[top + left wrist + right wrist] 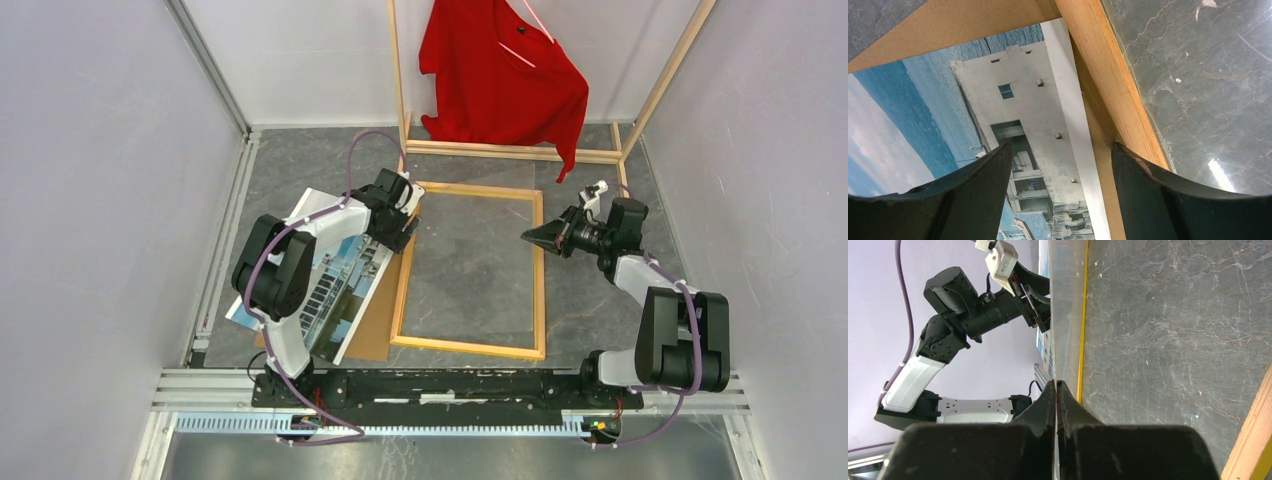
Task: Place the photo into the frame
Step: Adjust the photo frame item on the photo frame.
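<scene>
Two risks: left claw (1060, 155), fingers apart astride the photo (1013, 110) edge, could pinch the brown backing board (948, 25) too; right claw (1055, 386), pressed together, could nudge the frame (541, 290).

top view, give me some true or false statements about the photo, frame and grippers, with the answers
1. The photo lies inside the frame. False: it lies beside the frame's left rail, on a brown board.
2. The left gripper is open above the photo. True.
3. The right gripper is wide open. False: its fingers are shut together.
4. A red shirt hangs behind the frame. True.
</scene>
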You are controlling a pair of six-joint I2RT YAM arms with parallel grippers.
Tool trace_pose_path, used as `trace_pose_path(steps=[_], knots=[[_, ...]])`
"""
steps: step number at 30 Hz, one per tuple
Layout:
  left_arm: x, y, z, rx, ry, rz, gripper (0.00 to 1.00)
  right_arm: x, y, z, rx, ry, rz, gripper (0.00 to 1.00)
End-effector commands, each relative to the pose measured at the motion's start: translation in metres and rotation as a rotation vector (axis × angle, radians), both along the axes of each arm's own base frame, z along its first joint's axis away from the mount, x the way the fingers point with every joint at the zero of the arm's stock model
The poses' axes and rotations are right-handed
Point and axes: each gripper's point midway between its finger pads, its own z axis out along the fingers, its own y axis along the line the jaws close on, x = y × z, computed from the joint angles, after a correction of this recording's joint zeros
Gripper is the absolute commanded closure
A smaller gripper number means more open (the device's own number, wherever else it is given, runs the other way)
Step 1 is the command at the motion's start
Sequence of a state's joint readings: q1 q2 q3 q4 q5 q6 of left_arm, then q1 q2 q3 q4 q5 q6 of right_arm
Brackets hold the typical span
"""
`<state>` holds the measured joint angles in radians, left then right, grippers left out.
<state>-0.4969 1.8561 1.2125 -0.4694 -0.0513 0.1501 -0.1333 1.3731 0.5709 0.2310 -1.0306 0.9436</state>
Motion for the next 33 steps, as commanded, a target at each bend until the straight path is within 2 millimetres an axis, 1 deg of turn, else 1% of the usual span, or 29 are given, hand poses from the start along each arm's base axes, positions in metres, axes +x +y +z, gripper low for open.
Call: trace_pose_path(steps=[1, 9, 16, 21, 26, 33], knots=[[0.008, -0.008, 0.001, -0.024, -0.016, 0.019, 0.21, 0.008, 0.005, 0.017, 0.013, -0.068, 0.023, 1.00], [0.006, -0.007, -0.003, -0.021, -0.010, 0.017, 0.21, 0.009, 0.007, 0.012, 0.008, -0.063, 0.040, 1.00], [0.006, -0.008, -0.003, -0.021, -0.010, 0.015, 0.21, 0.008, 0.009, 0.027, 0.013, -0.119, 0.076, 1.00], [0.005, -0.008, -0.004, -0.019, -0.008, 0.017, 0.21, 0.006, 0.010, 0.027, 0.010, -0.122, 0.076, 1.00], [0.006, -0.007, -0.003, -0.016, -0.011, 0.017, 0.21, 0.000, 0.017, 0.024, 0.017, -0.102, 0.086, 1.00], [0.006, -0.007, -0.003, -0.018, -0.011, 0.015, 0.21, -0.002, 0.022, 0.038, 0.056, -0.103, 0.054, 1.00]])
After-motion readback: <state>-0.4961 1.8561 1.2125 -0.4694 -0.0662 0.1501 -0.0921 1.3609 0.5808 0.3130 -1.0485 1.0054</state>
